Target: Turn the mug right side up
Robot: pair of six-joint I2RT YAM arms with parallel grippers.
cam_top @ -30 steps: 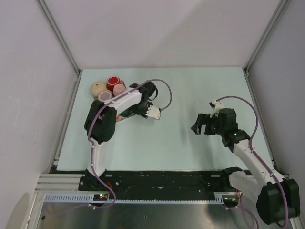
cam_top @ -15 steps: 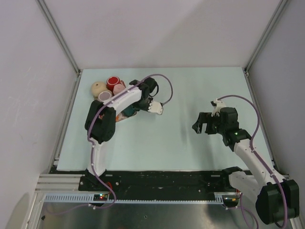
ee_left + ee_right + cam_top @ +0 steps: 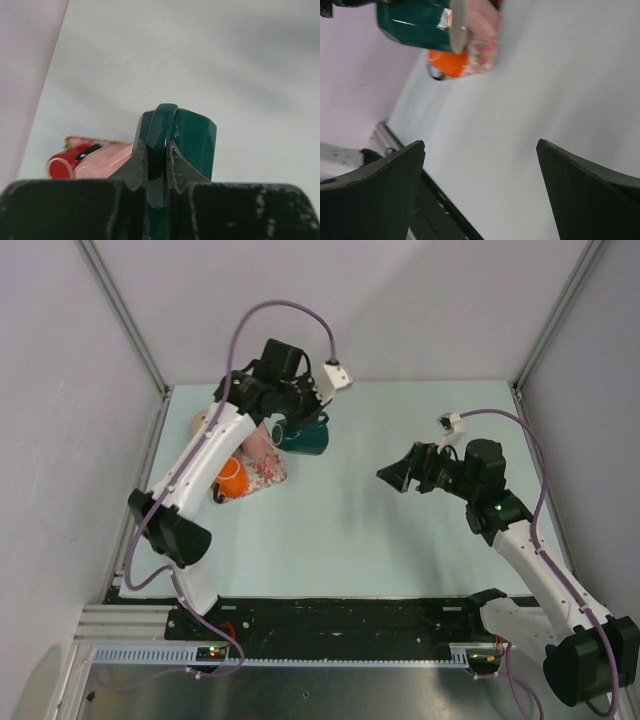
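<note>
A dark green mug point(image 3: 303, 434) hangs in the air above the table's back left, held by its handle. My left gripper point(image 3: 290, 412) is shut on that handle; in the left wrist view the handle point(image 3: 161, 145) sits pinched between the two fingers with the mug body point(image 3: 195, 142) beyond. The mug also shows at the top left of the right wrist view point(image 3: 417, 22). My right gripper point(image 3: 400, 474) is open and empty, raised over the table's right half, pointing left; its wide-apart fingers frame the table in the right wrist view point(image 3: 480, 165).
A cluster of cups lies at the back left: an orange mug point(image 3: 230, 480) on a flat floral tray point(image 3: 264, 466), a pink cup point(image 3: 258, 443), a beige ball-shaped one point(image 3: 203, 423). Red and pink cups show below the left gripper point(image 3: 75, 162). The enclosure's left wall point(image 3: 60, 440) is close by.
My left arm has lifted the green mug off the table, up and back from the cup cluster. My right gripper has risen and turned toward the left.
</note>
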